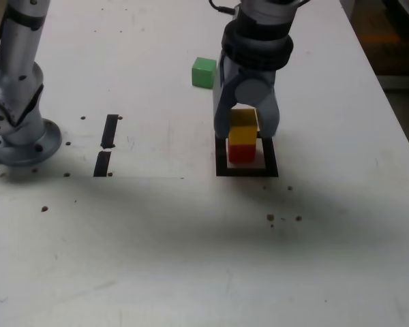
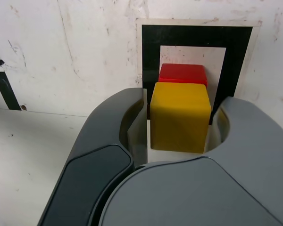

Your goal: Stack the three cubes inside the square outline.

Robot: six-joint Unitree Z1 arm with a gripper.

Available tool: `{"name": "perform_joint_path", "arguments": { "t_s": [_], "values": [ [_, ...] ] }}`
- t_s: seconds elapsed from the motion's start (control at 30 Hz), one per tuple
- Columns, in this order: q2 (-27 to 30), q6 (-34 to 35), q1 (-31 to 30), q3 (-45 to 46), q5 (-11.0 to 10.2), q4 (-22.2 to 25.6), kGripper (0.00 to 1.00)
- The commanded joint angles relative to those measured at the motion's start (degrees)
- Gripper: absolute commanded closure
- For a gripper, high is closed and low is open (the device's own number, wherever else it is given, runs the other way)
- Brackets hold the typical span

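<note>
The white table [image 1: 191, 238] takes up nearly everything, scuffed and speckled with small dark spots. At the exterior view's left stands the arm's grey base [image 1: 17, 129], bolted down near the table edge, and the arm itself comes in from the top of that view, reaching down over the work area. Its gripper [image 1: 247, 129] hangs straight over the square outline [image 1: 221, 160], a black tape frame with a white centre, and the two jaws straddle the stack that sits inside it. In the wrist view a thin sliver of gap shows on each side of the yellow cube [image 2: 180, 117], so the claw looks slightly released, flanking that block rather than clenching it. The yellow cube rests on top of the red cube [image 1: 242, 153], both inside the frame's white centre, the yellow one sitting a little off-square from the red. The green cube [image 1: 204, 72] lies alone on the bare table, outside the frame, farther back and toward the exterior view's left of the gripper. Two short black tape strips [image 1: 106, 144] lie end to end between the base and the frame.
</note>
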State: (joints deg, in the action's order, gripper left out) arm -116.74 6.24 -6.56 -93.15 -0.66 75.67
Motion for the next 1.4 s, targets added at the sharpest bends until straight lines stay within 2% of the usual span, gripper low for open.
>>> {"name": "perform_joint_path", "arguments": {
  "t_s": [0.0, 0.1, 0.2, 0.33, 0.47, 0.67, 0.77, 0.97, 1.07, 1.2, 1.37],
  "values": [
    [-0.1, 0.0, 0.1, 0.1, 0.1, -0.2, 0.24],
    [0.1, 0.0, 0.1, 0.2, 0.0, -0.4, 0.08],
    [0.4, 0.0, 0.1, 0.0, -0.4, -0.2, 0.02],
    [1.8, 0.1, 0.1, -0.4, -1.4, 1.5, 0.0],
    [5.3, -0.4, 1.1, -0.9, -3.3, 6.0, 0.0],
    [9.8, -8.7, 8.0, 0.4, -4.1, 10.6, 0.0],
    [11.5, -13.4, 12.9, 2.3, -5.8, 10.8, 0.0],
    [13.7, -23.0, 19.3, 4.4, -12.0, 9.6, 0.0],
    [13.8, -27.3, 21.3, 5.7, -13.8, 7.1, 0.0],
    [12.9, -31.8, 24.6, 8.8, -14.3, 2.0, 0.0],
    [11.9, -36.6, 29.5, 11.9, -13.1, -2.7, 0.0]
  ]
}}
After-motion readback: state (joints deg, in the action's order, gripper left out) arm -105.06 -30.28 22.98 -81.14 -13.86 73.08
